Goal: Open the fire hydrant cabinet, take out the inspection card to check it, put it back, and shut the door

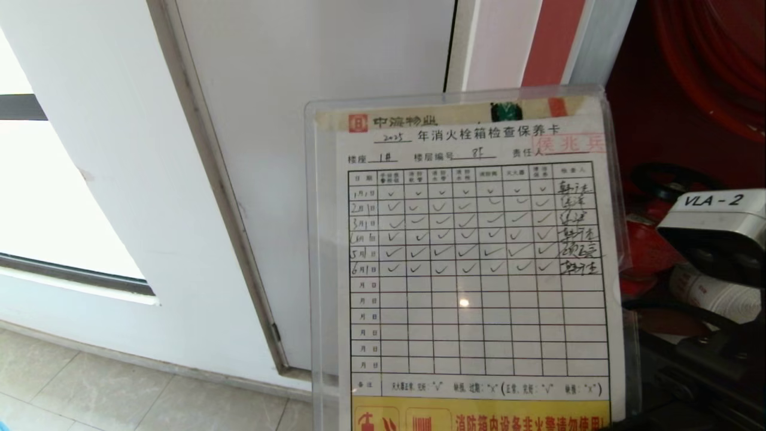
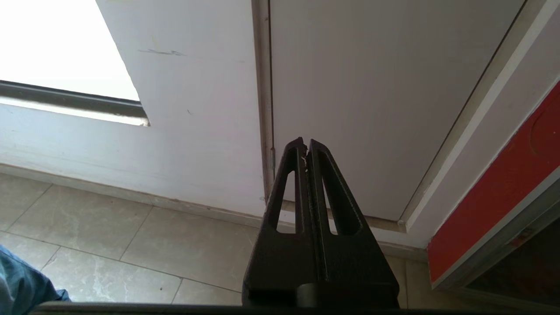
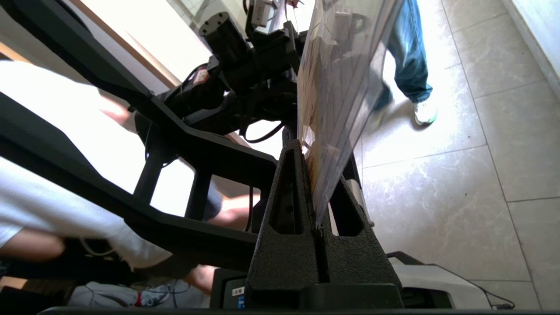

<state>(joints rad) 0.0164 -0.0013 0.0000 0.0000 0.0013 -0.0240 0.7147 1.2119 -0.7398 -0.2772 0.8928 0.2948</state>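
The inspection card (image 1: 473,257), a printed grid with ticks in a clear sleeve, stands upright close before the head camera. My right gripper (image 3: 316,175) is shut on its lower edge, and the card (image 3: 337,87) rises from between the fingers. Behind the card on the right is the open fire hydrant cabinet (image 1: 658,120) with its red valve (image 1: 643,239), white rolled hose (image 1: 712,293) and red coiled hose (image 1: 706,60). The door is out of view. My left gripper (image 2: 305,142) is shut on nothing, parked low and pointing at the wall's foot.
A white wall panel (image 1: 329,60) with a metal edge strip (image 1: 227,197) is left of the cabinet, above a tiled floor (image 1: 119,395). A person in jeans (image 3: 409,52) stands to my left. Another person in a white shirt (image 3: 43,210) is by my base.
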